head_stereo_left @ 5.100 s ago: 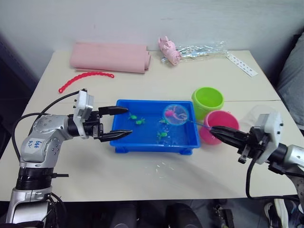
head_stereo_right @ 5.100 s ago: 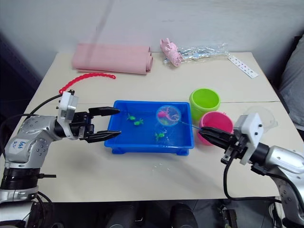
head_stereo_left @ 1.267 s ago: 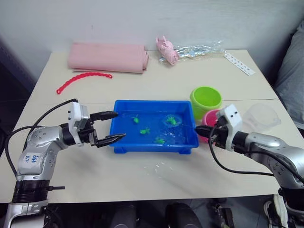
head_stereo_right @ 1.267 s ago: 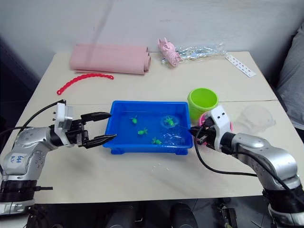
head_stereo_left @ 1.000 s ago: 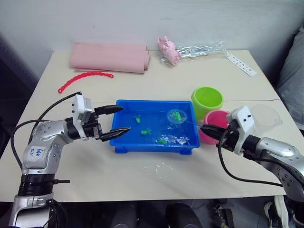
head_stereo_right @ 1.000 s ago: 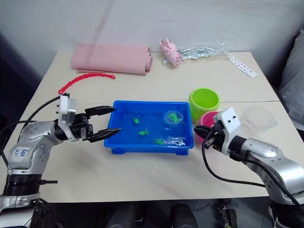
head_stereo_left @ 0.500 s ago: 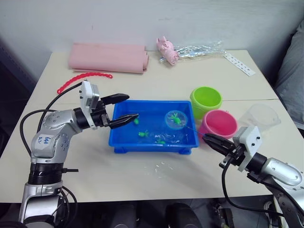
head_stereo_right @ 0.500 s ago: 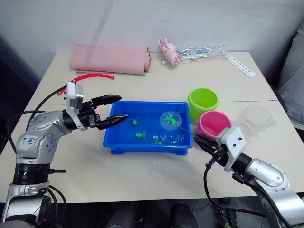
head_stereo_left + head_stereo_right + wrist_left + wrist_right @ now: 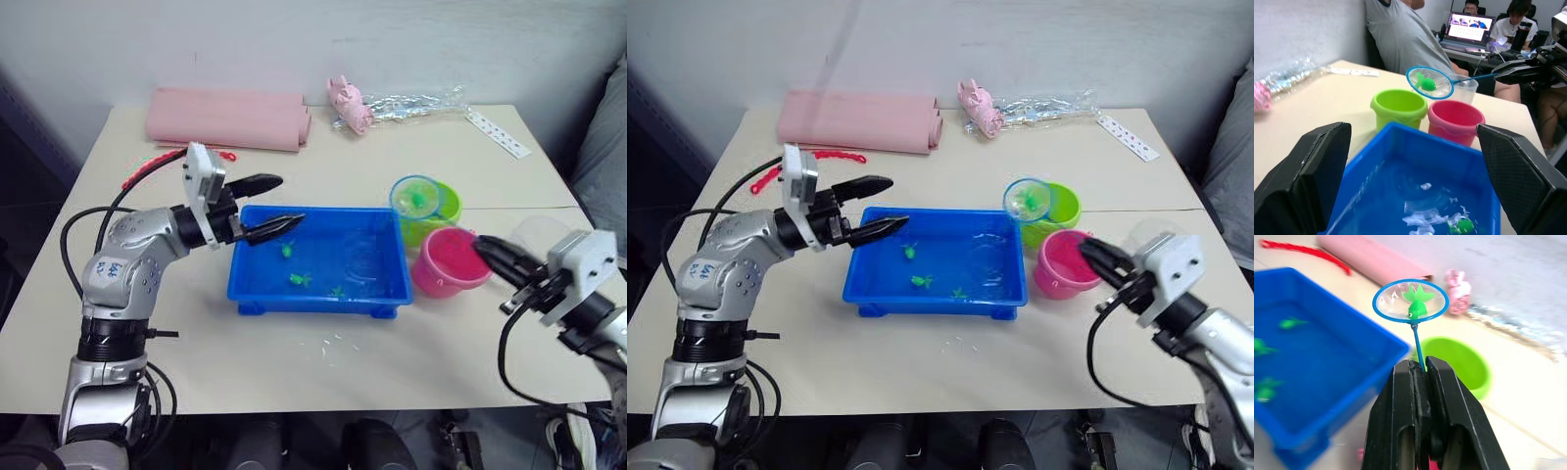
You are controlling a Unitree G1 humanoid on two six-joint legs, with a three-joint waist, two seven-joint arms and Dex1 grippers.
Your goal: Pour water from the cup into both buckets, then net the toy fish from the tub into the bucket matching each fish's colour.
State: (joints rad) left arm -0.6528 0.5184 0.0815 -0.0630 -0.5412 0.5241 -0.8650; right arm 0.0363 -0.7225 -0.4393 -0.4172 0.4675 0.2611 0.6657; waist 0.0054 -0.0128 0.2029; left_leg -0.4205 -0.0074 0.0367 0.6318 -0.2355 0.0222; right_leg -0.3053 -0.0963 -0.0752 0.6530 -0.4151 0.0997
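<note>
Right hand (image 9: 1420, 369) pinches the round blue-rimmed net (image 9: 415, 198), with a green fish (image 9: 1416, 308), above the lime green pail (image 9: 438, 217); left hand (image 9: 274, 204) spread over the blue tub's (image 9: 318, 299) far-left corner.

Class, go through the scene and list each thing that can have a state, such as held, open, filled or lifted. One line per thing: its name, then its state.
Small round blue-rimmed net: lifted over the green bucket, one green fish inside.
Right gripper: shut on the net's thin handle.
Left gripper: open, holding nothing, over the tub's corner.
Shallow bright blue rectangular tub: holds water and three green fish.
Lime green round bucket: upright.
Pink round bucket: upright.
</note>
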